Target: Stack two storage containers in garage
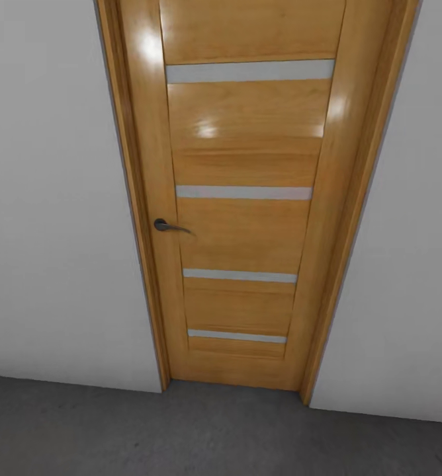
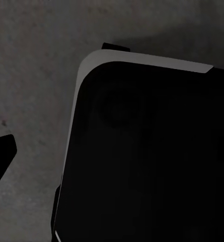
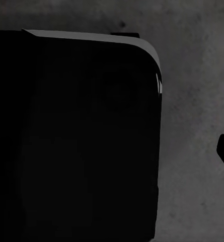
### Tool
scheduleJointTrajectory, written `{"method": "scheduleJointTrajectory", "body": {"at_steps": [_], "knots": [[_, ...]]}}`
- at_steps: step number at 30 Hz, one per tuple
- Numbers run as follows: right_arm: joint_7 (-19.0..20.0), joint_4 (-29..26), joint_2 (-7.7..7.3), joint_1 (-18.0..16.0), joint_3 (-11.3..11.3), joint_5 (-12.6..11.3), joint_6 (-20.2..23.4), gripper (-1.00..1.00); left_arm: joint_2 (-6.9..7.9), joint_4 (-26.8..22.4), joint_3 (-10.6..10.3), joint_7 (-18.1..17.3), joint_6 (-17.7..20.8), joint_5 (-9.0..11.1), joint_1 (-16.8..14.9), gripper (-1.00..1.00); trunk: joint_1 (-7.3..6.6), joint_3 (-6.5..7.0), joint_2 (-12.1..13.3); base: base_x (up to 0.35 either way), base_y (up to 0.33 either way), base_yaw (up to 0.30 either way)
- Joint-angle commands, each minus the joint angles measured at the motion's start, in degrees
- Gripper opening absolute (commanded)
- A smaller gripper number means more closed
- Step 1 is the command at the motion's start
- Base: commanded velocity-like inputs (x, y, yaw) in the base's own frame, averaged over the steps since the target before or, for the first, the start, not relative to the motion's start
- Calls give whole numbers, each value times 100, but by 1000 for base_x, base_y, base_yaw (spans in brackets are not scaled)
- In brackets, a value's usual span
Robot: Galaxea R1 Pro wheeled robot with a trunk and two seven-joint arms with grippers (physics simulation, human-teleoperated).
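Glossy varnished wood door (image 1: 247, 198), dark metal handle (image 1: 168, 226); matt pale walls (image 1: 49, 198); rough grey concrete-like floor (image 1: 181, 436).

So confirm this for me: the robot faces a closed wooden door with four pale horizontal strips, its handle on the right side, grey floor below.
One detail is wrong: the head view shows the handle on the left side of the wooden door, not the right. The rest holds: the door is closed, has four pale horizontal strips, and the grey floor lies below.
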Motion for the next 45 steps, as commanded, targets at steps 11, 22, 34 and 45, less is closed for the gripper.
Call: {"method": "scheduleJointTrajectory", "body": {"at_steps": [11, 22, 34, 45], "knots": [[-2, 6, -2, -1, 32, 30, -34, 100, 0, -5, 1, 1, -8, 26, -1, 100, 0, -3, -2, 274, 0, 0], [-2, 6, 0, -1, 3, 10, -30, 100, 0, -5, 1, 1, -9, 26, 2, 100, 0, -3, -2, 118, 0, 0], [7, 6, 0, -1, -2, 23, -34, 100, 0, -5, 2, 1, -9, 26, 2, 100, 0, -3, -2, 2, 0, 0], [1, 0, -2, -1, 0, 25, 3, 100, -4, -5, 3, 1, -9, 26, 3, 100, 0, -3, -2, 0, 0, 0]]}}
